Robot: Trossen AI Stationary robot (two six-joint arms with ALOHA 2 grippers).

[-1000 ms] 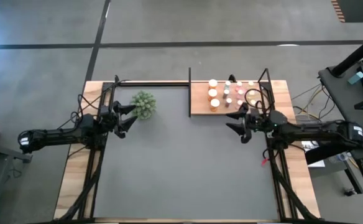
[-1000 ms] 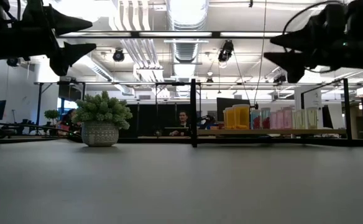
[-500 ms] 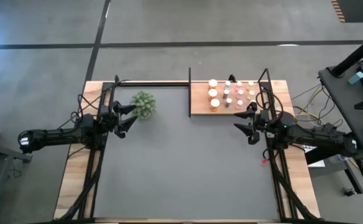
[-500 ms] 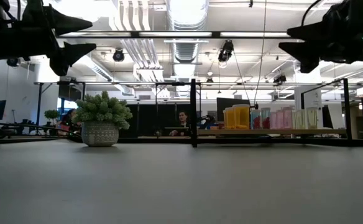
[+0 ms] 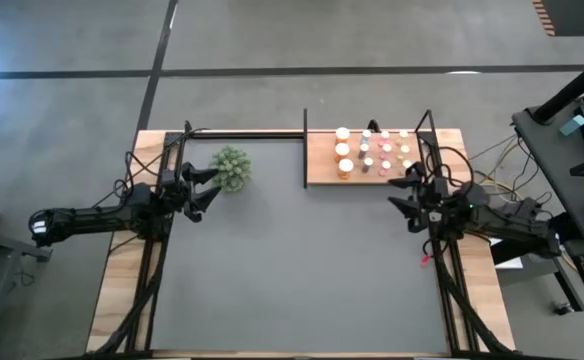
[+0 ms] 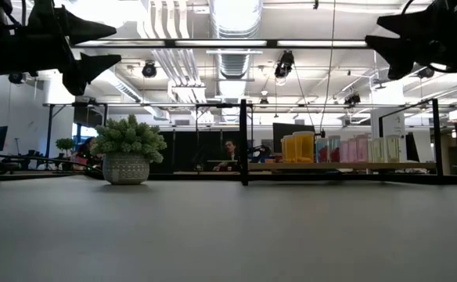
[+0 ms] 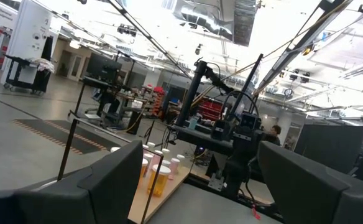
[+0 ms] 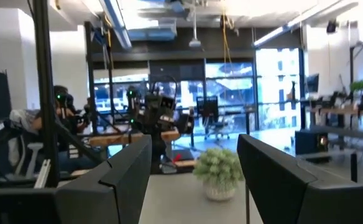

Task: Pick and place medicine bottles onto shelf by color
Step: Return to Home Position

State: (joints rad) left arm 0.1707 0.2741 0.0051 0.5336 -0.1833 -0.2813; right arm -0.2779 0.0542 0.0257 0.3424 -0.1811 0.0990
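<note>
right gripper [image 5: 398, 193]: just in front of shelf [image 5: 322, 176], fingers spread, empty
left gripper [image 5: 209, 188]: well left of shelf, fingers spread, empty
medicine bottles [image 5: 344, 150]: on shelf, in rows

Fuzzy green potted plant [image 5: 231, 167] stands on the dark grey tabletop [image 5: 292, 270]
</note>
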